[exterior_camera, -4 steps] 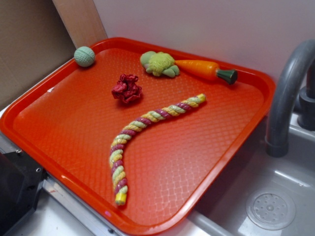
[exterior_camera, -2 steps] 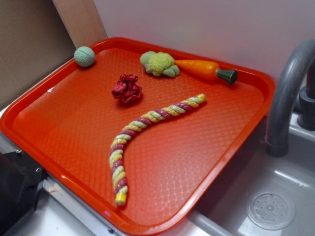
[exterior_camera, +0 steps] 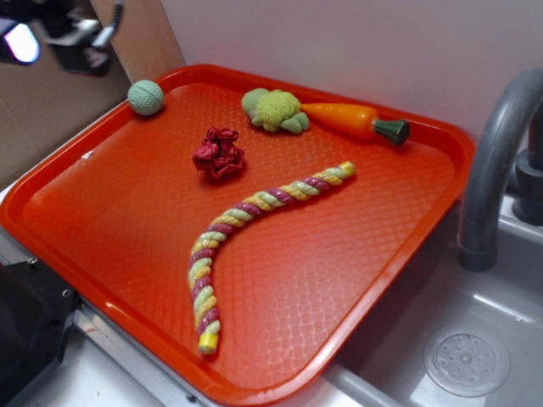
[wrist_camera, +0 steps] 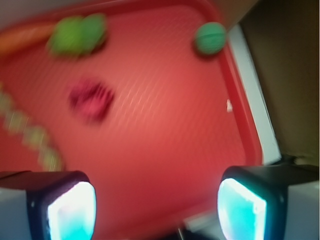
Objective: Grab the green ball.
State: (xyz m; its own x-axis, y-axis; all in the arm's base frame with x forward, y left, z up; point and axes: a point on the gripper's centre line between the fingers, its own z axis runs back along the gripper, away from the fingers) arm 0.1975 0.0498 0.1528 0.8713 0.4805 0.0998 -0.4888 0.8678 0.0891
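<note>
Green ball [exterior_camera: 145,97]: pale mint sphere with grooved seams, resting in the far left corner of the red tray [exterior_camera: 356,280], against the tray's raised rim. In the wrist view it appears blurred near the top right [wrist_camera: 210,38].
Claw [wrist_camera: 156,205]: released; the two fingers [wrist_camera: 71,211] stand wide apart at the bottom of the wrist view with nothing between them. In the exterior view only a blurred part of it shows at the top left corner [exterior_camera: 72,34], above and left of the ball, not touching it.
Red scrunchie [exterior_camera: 219,153]: on the tray floor, right of and nearer than the ball, well apart from it.
Cabbage toy [exterior_camera: 275,110]: lumpy yellow-green, near the far rim, touching the thin end of the carrot.
Carrot toy [exterior_camera: 349,119]: orange body, dark green cap pointing right, lying along the far rim.
Twisted rope toy [exterior_camera: 246,229]: yellow, green and maroon strands, curving from centre right down to the near side.
Faucet [exterior_camera: 492,170]: grey, arched, right of the tray.
Sink [exterior_camera: 467,360]: grey basin with round drain, lower right.
</note>
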